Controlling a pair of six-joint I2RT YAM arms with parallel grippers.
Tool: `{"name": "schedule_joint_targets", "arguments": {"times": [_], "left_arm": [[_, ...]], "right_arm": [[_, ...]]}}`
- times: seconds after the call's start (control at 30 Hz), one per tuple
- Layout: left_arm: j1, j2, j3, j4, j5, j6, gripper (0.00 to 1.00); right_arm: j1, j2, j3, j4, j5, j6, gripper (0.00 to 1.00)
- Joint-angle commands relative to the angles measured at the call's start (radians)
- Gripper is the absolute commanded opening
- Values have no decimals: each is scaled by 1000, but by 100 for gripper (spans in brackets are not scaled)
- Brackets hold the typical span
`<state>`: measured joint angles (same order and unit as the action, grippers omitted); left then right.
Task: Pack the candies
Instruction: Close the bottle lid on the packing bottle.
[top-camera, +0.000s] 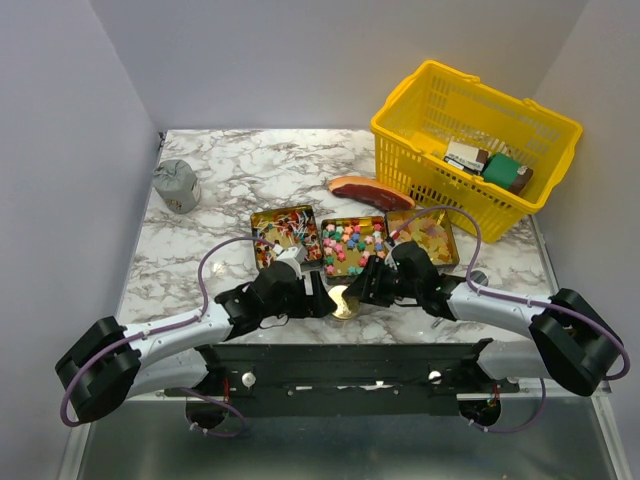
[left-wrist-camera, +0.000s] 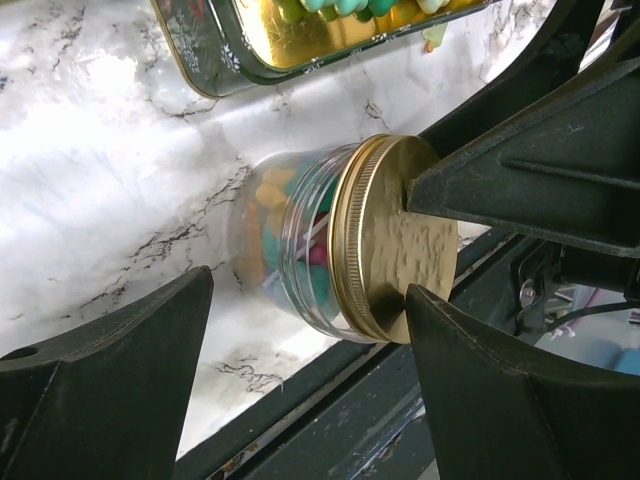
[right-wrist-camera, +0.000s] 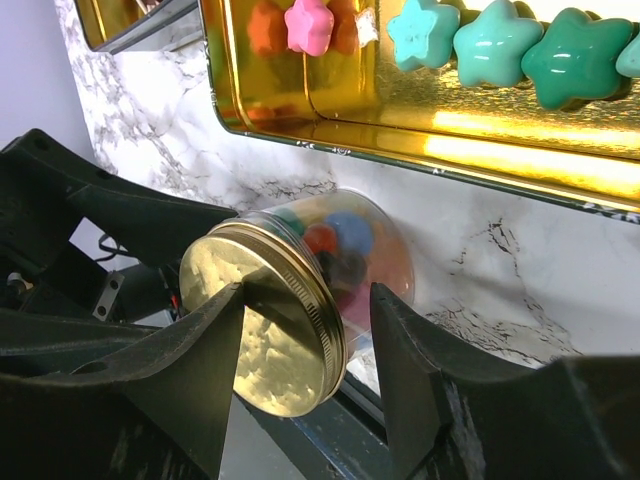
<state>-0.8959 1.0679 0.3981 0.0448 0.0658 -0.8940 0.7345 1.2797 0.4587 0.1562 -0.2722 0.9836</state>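
Observation:
A clear jar (top-camera: 343, 301) with a gold screw lid (left-wrist-camera: 400, 240) sits at the table's near edge, with colourful candies (right-wrist-camera: 340, 235) inside. My left gripper (left-wrist-camera: 310, 285) is open wide around it, one finger by the lid's rim and the other well clear of the glass. My right gripper (right-wrist-camera: 308, 292) is open too. One of its fingers (right-wrist-camera: 215, 320) rests against the lid's flat face and the other stands a little off the glass. More candies lie in three gold tins: wrapped pieces (top-camera: 283, 232), pastel stars (top-camera: 353, 245) and yellow-orange pieces (top-camera: 425, 238).
A reddish-brown steak-shaped slab (top-camera: 370, 191) lies behind the tins. A yellow mesh basket (top-camera: 475, 140) with boxed packets stands at the back right, and a grey pouch (top-camera: 177, 186) at the back left. The dark front rail (top-camera: 340, 365) runs just below the jar.

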Motion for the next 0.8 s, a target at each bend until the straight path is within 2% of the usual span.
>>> {"name": "schedule_joint_targets", "arguments": {"times": [0.0,0.13,0.23,0.63,0.77], "left_arm": [[3,10,-25,29,31,-40,86],[2,15,-27,29,22,-49,70],[2,15,-28,26,20,-49,65],[3,14,-28,18,-4,-37,60],[3,23,-25,15,-11,-29,56]], "right_arm": [[19,-6,-11,-50,27,-33,61],[23,-14,-11,-53,31,-30,61],[26,-20,-9,-58,33,-29,61],[29,-14,15,-90,48,-48,61],[32,-19,14,-101,62,-51,57]]}}
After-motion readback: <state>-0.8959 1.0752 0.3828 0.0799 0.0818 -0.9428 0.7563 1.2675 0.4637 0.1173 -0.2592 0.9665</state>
